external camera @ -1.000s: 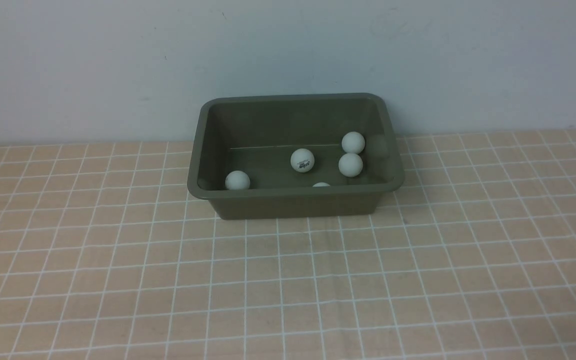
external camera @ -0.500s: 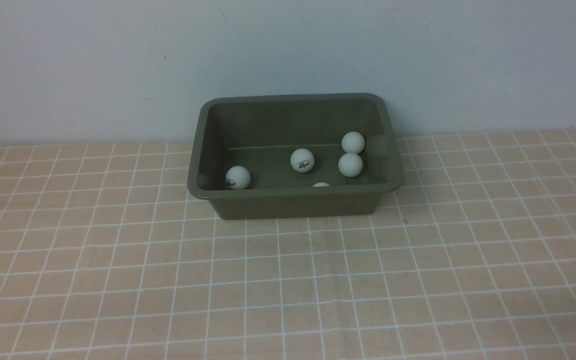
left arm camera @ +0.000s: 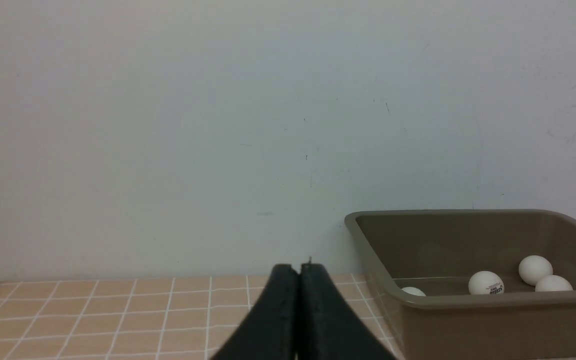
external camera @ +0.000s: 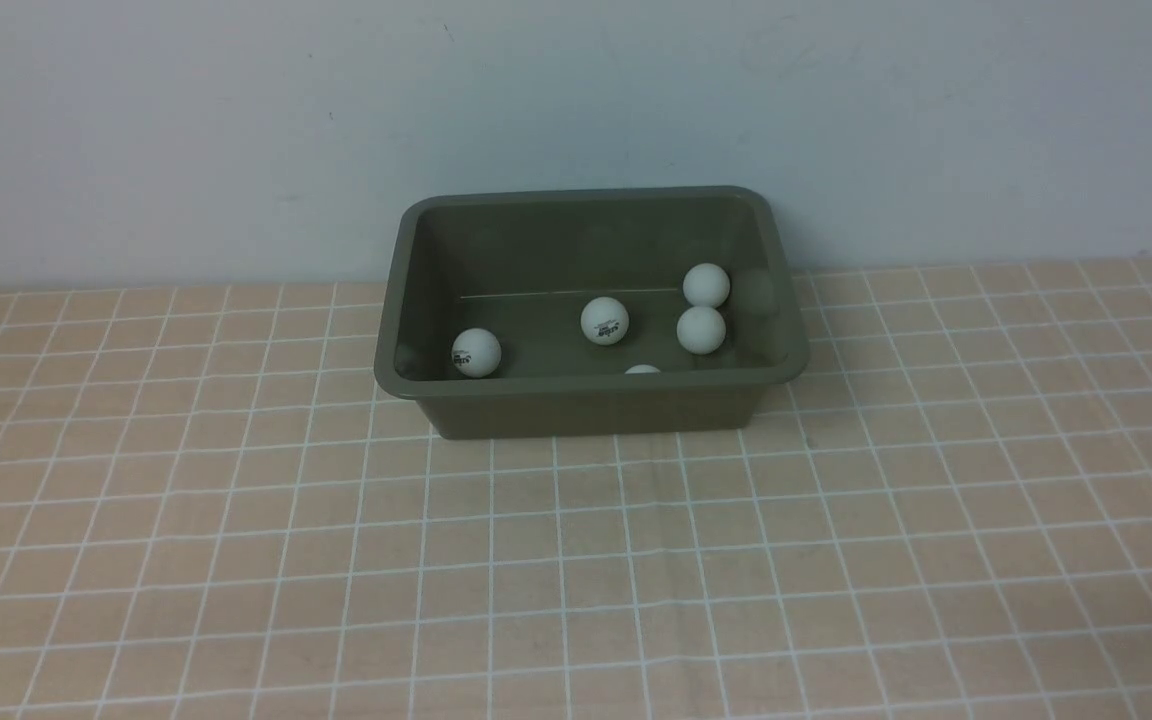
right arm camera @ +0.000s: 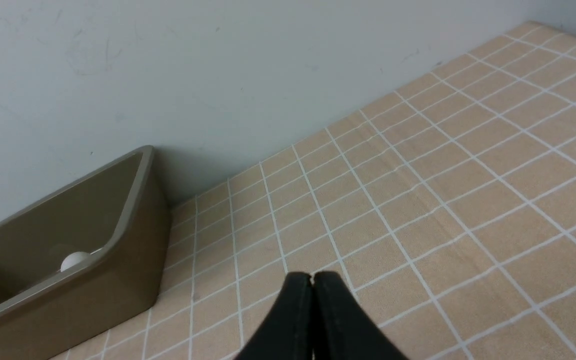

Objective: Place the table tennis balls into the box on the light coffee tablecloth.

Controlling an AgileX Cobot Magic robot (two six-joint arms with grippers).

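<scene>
Looking across the cloth (external camera: 576,560), you find no balls outside the box (external camera: 591,405); five balls (external camera: 605,321) show inside. Left gripper (left arm camera: 299,272) and right gripper (right arm camera: 312,280), both pressed together and empty, sit well back either side of the box, neither clearly nearer.

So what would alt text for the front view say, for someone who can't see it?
An olive-green box sits on a light coffee tablecloth against a pale wall, holding five visible table tennis balls, one mostly hidden behind the near rim. No robot arms appear.
</scene>
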